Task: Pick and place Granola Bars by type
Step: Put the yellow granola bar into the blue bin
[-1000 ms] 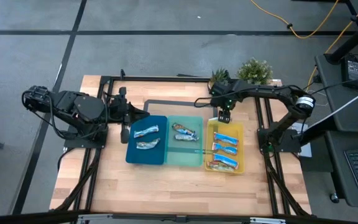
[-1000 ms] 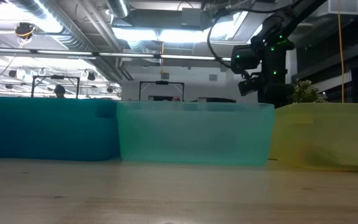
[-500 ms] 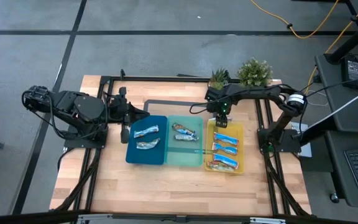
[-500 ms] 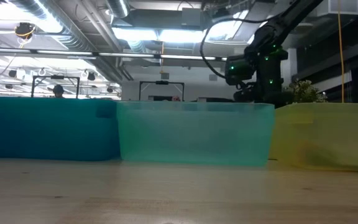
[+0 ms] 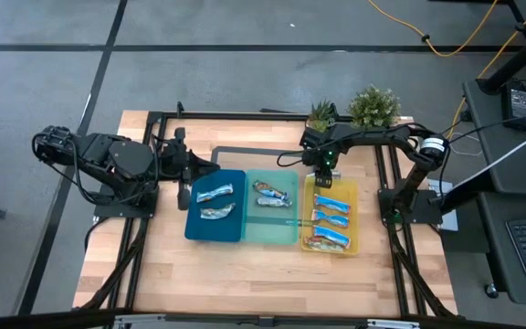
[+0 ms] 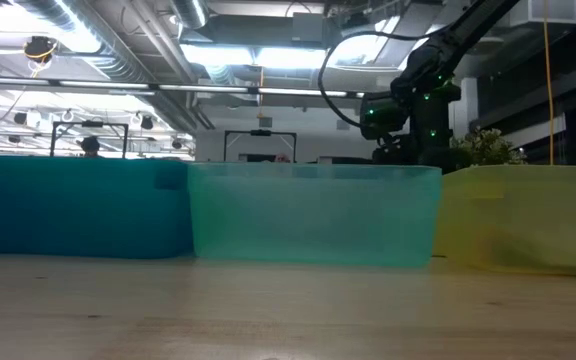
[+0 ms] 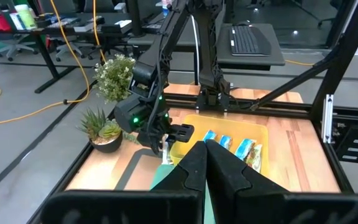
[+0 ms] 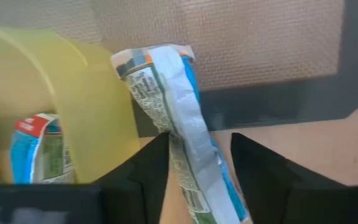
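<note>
Three trays stand side by side: dark blue (image 5: 214,217), teal (image 5: 272,219) and yellow (image 5: 332,228). Two granola bars (image 5: 215,193) lie in the dark blue tray, two (image 5: 272,190) in the teal and four (image 5: 331,218) in the yellow. My right gripper (image 5: 323,172) points down at the yellow tray's far left corner, open. A blue-and-white bar (image 8: 179,118) lies between its fingers, just outside the yellow wall (image 8: 86,106). My left gripper (image 7: 205,149) is shut and holds nothing, raised by the dark blue tray's far left corner (image 5: 190,174). My right gripper comes from above, its fingers along the two long sides of the blue-and-white bar (image 8: 188,155). One finger (image 8: 151,165) stands right at the bar's edge; whether it touches, I cannot tell. The other finger (image 8: 260,168) stands apart. The bar lies on the table.
Two potted plants (image 5: 373,103) stand at the far edge, close behind my right arm. A dark-edged mat (image 5: 245,153) lies beyond the trays. Bare wood stretches along the near side (image 5: 263,274).
My right gripper has sunk and gone a little toward the table's left, down behind the trays' far walls at the yellow tray's far left corner.
</note>
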Motion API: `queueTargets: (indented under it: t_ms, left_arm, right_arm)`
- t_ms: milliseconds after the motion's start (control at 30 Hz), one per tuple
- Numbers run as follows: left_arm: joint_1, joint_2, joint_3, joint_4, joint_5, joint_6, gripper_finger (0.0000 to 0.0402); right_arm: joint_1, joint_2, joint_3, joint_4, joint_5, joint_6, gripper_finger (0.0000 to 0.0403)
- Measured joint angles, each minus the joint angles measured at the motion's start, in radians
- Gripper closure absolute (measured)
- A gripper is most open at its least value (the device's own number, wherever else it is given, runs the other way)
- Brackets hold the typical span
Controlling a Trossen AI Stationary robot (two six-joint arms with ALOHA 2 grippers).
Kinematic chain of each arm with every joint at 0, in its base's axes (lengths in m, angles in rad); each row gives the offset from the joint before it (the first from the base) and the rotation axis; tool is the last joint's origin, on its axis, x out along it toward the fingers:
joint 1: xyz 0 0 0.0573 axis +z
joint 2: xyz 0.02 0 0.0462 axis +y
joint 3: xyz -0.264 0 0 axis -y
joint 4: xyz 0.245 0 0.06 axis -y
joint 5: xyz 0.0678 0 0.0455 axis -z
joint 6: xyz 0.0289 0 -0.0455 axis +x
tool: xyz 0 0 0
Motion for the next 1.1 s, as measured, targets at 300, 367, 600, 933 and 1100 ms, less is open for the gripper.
queueTargets:
  t_ms: [300, 367, 600, 933, 1100]
  left_arm:
    - [0.000, 0.000, 0.000, 0.000, -0.013, 0.000, 0.0401]
    - [0.000, 0.000, 0.000, 0.000, -0.013, 0.000, 0.0399]
    - [0.000, 0.000, 0.000, 0.000, -0.013, 0.001, 0.0401]
    - [0.000, 0.000, 0.000, 0.000, -0.014, 0.001, 0.0401]
    - [0.000, 0.001, 0.000, -0.001, -0.015, 0.001, 0.0398]
  right_arm:
    - [0.000, 0.000, 0.000, -0.011, -0.044, 0.001, 0.0359]
    - [0.000, 0.000, 0.000, -0.011, -0.047, 0.001, 0.0386]
    - [0.000, 0.000, 0.000, -0.030, -0.047, 0.002, 0.0383]
    - [-0.001, -0.036, 0.059, -0.130, -0.042, 0.002, 0.0392]
    - [-0.025, -0.118, 0.096, -0.132, -0.011, 0.023, 0.0396]
